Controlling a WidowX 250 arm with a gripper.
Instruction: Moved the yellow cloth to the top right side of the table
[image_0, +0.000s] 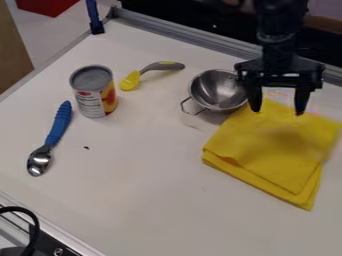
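Two fingers (254, 100) on the black gripper (278, 109), spread wide with nothing clamped, sit right around the far end of the yellow cloth (274, 150), so most of it lies camera-side of them. It's on the right of the table (133, 200), just beside the metal bowl (218, 90), so imo pinch that far end and drag it away from the camera.
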